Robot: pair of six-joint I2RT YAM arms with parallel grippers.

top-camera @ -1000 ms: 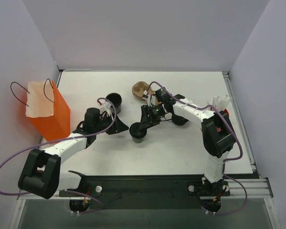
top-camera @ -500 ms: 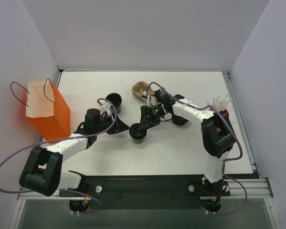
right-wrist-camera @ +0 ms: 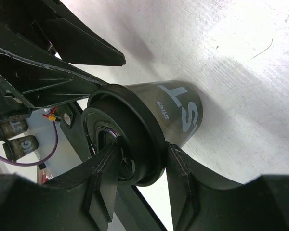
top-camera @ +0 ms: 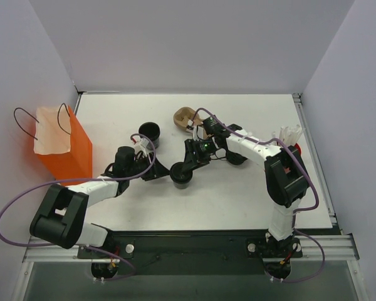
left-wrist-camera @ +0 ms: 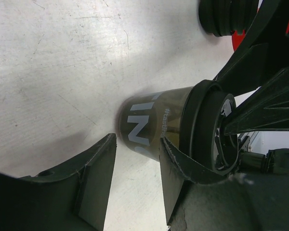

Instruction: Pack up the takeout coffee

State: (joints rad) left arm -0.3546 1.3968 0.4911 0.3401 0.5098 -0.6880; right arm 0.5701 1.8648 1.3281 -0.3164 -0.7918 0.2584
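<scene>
1 lidded coffee cup (top-camera: 181,177) stands mid-table (top-camera: 250,200), its lid (right-wrist-camera: 135,127) pinched by the right claw (right-wrist-camera: 142,159) while the left claw (left-wrist-camera: 137,144) gapes open beside its body; releasing too early could topple it.

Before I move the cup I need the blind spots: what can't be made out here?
Top view: the takeout coffee is partly covered by the right gripper and left gripper.
Right wrist view: the lid rim is partly behind the gripper's fingers, so its seating is unclear.
Top view: the orange bag shows only a pale mouth; its inside is hidden.
Left wrist view: the stack of lids is cut by the top edge.
</scene>
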